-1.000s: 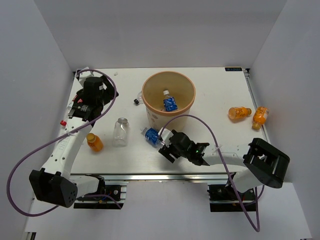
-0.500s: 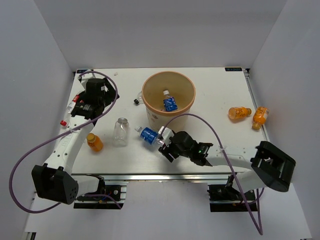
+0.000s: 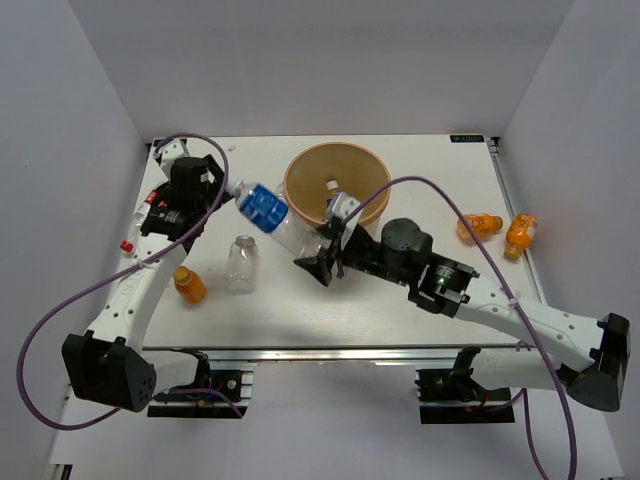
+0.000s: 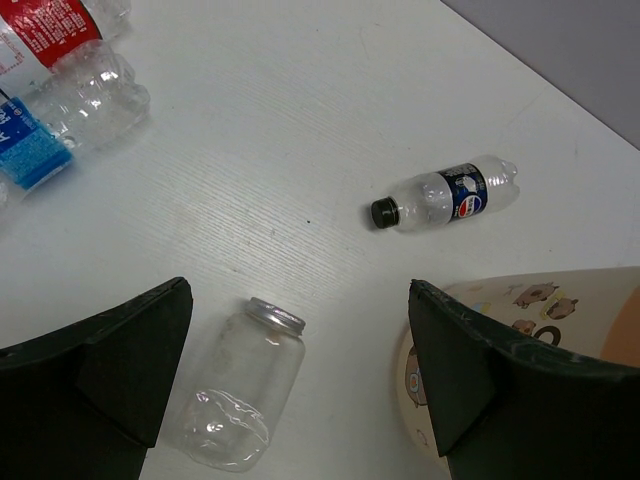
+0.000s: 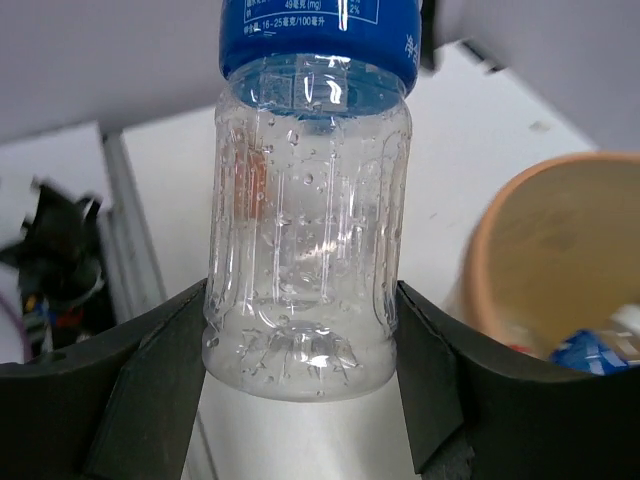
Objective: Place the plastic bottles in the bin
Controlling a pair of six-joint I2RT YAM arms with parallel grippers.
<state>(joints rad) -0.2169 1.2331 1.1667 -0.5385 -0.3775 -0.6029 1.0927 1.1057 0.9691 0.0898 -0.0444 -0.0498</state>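
My right gripper [image 3: 322,250] [image 5: 305,350] is shut on the base of a clear bottle with a blue label [image 3: 265,208] [image 5: 305,200]. It holds the bottle in the air, tilted, just left of the beige bin [image 3: 372,172] [image 5: 560,250]. A blue-labelled bottle [image 5: 600,350] lies inside the bin. My left gripper [image 3: 172,212] [image 4: 298,300] is open and empty, high above an unlabelled clear bottle [image 3: 241,262] [image 4: 240,400]. An orange bottle [image 3: 188,285] stands at the front left. Two orange bottles [image 3: 478,225] [image 3: 520,232] lie at the right.
The left wrist view shows a tiny clear bottle with a black cap [image 4: 445,195] near the bin [image 4: 520,320], and a red-labelled bottle [image 4: 50,25] and a blue-labelled one [image 4: 40,150] at the far left. A bottle with a small red cap [image 3: 127,245] lies by the left edge.
My right gripper has lifted the blue-labelled bottle off the table, up and back beside the bin's left side. The left arm has hardly moved.
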